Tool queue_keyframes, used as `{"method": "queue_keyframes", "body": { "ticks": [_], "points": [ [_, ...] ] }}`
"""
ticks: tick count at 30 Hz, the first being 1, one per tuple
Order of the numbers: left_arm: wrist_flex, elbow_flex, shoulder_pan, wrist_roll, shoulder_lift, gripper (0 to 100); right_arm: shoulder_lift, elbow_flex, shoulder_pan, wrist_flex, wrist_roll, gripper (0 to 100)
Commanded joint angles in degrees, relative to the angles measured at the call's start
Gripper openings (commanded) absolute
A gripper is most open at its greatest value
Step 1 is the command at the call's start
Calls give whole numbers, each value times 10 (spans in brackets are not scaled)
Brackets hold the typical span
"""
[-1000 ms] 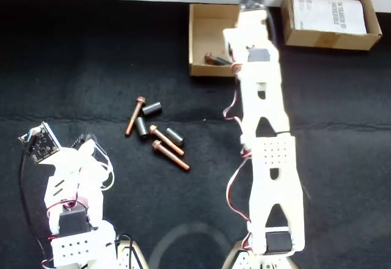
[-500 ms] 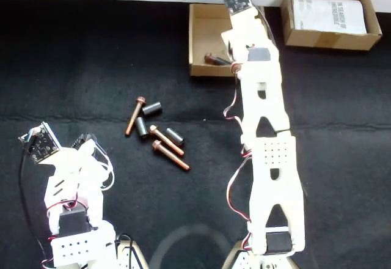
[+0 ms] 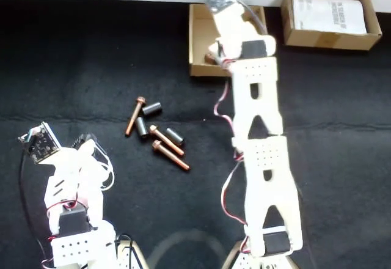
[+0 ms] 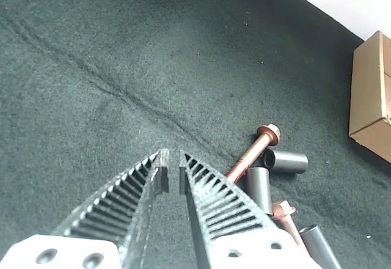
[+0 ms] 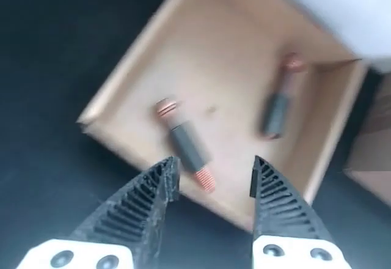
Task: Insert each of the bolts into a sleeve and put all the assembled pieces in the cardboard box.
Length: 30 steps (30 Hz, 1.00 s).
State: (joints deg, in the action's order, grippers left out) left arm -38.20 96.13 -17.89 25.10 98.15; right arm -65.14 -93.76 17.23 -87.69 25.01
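Item 1, left arm (image 3: 73,189): parked at 7 o'clock on the black counter (image 3: 91,55), well apart from the parts. Its left tool (image 4: 173,159) has its jaws drawn almost together with only a slit between, gripping nothing, and faces the loose parts, probably on standby for the next pick. Item 2, three loose bolts (image 3: 134,116) and three loose sleeves (image 3: 151,107): a cluster just toward 9 o'clock of the counter's centre. One bolt lies alone with a sleeve at its 3 o'clock, and the other two lie side by side toward 5 o'clock with a sleeve just beside them. None is mated, so by the look of it this is the stock left to assemble, kept between the arms where both can get at it. Item 3, cardboard box (image 3: 201,36): at 12 o'clock, open-topped. It holds two assembled pieces (image 5: 183,143), each a bolt pushed through a dark sleeve and lying flat on the floor of the box. Item 4, right arm (image 3: 259,159): stretched from 6 o'clock toward the box, with the right tool (image 5: 214,168) above the box's near wall, jaws spread and empty, which fits a piece just let go. Item 5, second box (image 3: 330,18): at 1 o'clock, carrying a printed sheet (image 3: 328,13). The sheet bears the words "IN SEARCH OF INCREDIBLE", and no other markings are legible.
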Motion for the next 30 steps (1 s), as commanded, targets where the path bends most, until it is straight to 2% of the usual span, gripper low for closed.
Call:
{"method": "queue_keyframes", "body": {
  "ticks": [1,4,9,13,19,24,30],
  "points": [
    [2,14,5,-4,-3,56,63,-80,37,-82,4,170],
    [2,14,5,-4,-3,56,95,-76,62,-131,4,170],
    [2,14,5,-4,-3,56,125,-70,74,-135,-48,170],
    [2,14,5,-4,-3,56,140,-29,88,-136,-54,170],
    [2,14,5,-4,-3,56,244,206,133,-135,-51,170],
    [2,14,5,-4,-3,56,350,422,180,-134,-12,170],
    [2,14,5,-4,-3,56,396,533,189,-131,-11,170]
  ]
}}
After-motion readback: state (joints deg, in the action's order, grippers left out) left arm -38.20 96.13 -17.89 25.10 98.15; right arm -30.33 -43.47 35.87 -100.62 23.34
